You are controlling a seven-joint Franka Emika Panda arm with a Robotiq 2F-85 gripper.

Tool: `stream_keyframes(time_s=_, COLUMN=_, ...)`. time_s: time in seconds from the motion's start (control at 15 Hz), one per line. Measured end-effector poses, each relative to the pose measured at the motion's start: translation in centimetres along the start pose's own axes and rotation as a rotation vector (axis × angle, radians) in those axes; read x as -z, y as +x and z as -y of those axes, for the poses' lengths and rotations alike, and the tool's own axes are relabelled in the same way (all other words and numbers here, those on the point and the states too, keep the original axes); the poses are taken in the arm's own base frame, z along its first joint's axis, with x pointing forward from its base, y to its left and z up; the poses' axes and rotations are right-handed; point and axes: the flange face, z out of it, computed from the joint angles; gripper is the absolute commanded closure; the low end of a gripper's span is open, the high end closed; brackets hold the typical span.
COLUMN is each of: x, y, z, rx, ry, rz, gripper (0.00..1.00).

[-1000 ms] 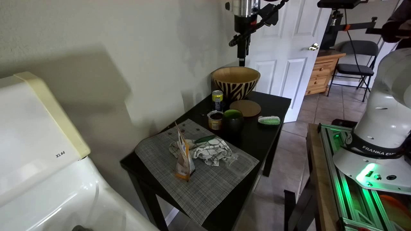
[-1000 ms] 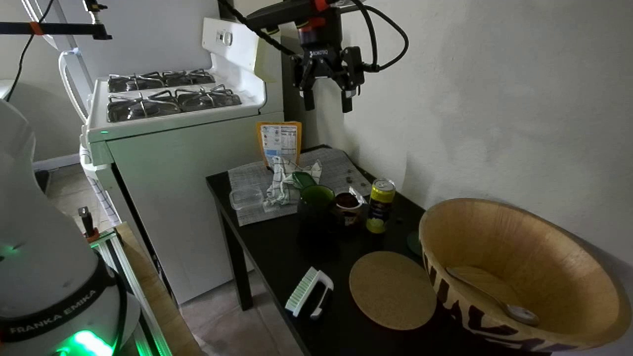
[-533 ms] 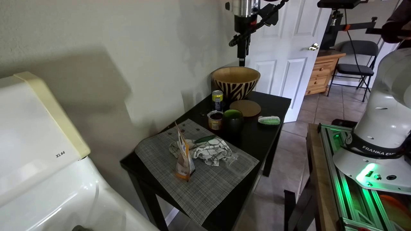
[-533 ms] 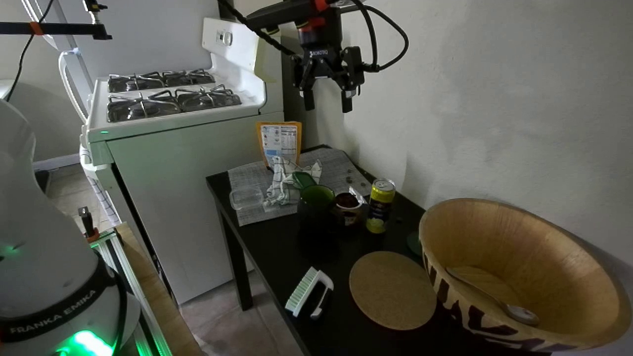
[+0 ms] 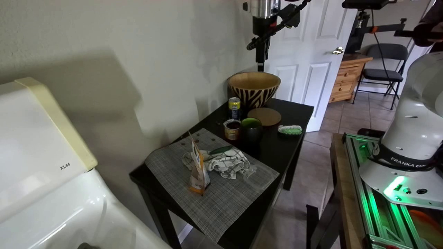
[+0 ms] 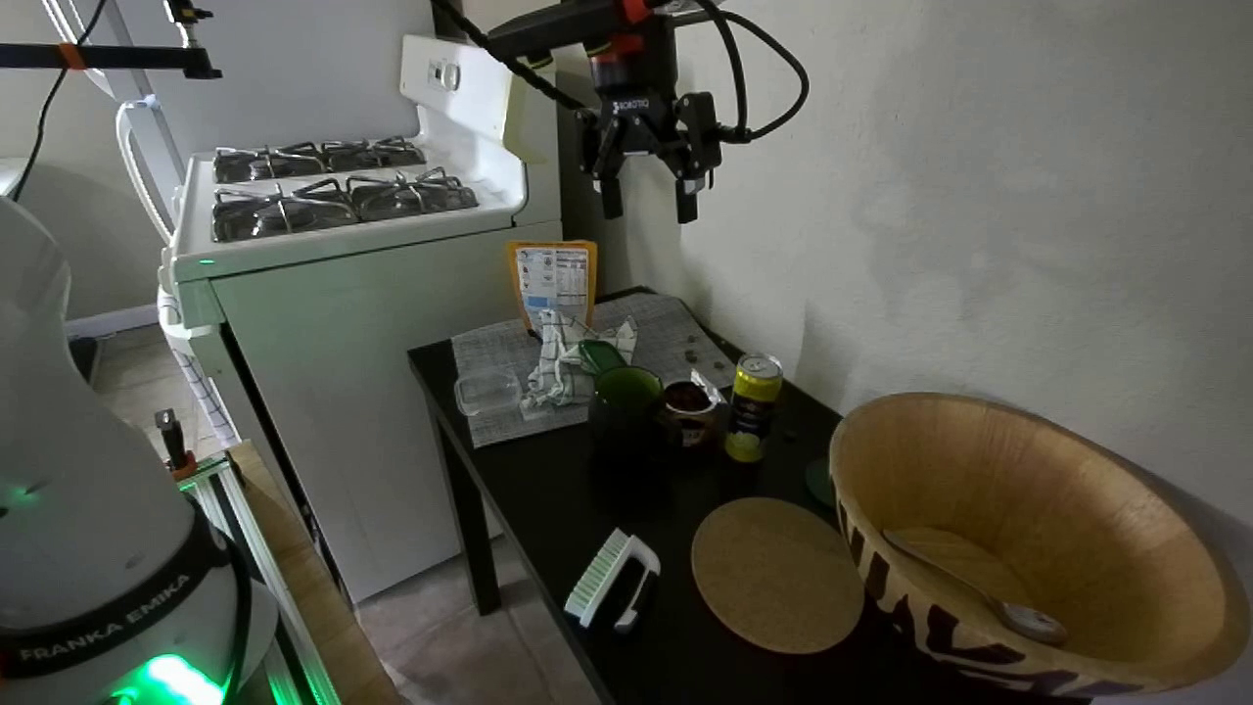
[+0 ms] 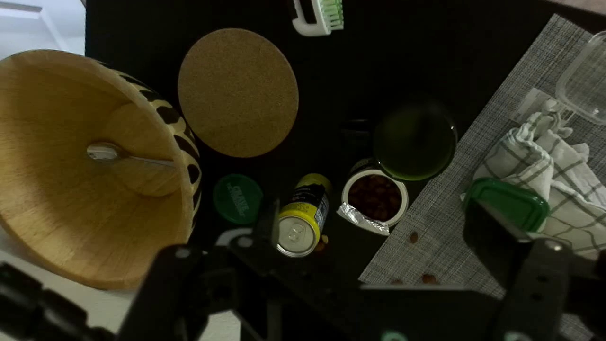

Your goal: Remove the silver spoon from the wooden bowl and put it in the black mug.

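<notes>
High above the table [image 6: 607, 504], the gripper [image 6: 650, 206] hangs with its jaws spread wide and nothing held. Neither it nor anything below has visibly moved over the last second, so the task seems not yet begun, with the pick still ahead. Under the gripper stand a yellow-and-black metal can [image 6: 753, 409] and, near it, a tub [image 5: 231, 134] with a crinkled foil flap [image 7: 362, 219]. Just beside the tub sits the black mug [image 5: 251, 131], rounded, green inside. Farther off, low and to one side of the gripper, is the wooden bowl [image 6: 1057, 490], smooth-grained inside, dark-striped outside. Inside it lies the silver spoon [image 7: 111, 152], its thin, hard handle likely awkward to pinch.
</notes>
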Motion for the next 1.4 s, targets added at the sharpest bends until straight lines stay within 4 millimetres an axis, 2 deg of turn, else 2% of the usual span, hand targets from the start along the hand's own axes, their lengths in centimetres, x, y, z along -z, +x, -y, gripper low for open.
stream_keyframes(time_s=0.93, x=0.0, y=0.0, z=0.0, rx=0.000, ry=0.000, rz=0.000, gripper=0.00)
stream_keyframes(time_s=1.13, x=0.4, y=0.2, z=0.1, rx=-0.047, ry=0.084, rz=-0.016, gripper=0.00)
stream_keyframes(time_s=1.4, x=2.4, y=1.4, z=-0.9, rx=-0.172, ry=0.244, rz=-0.068, gripper=0.00)
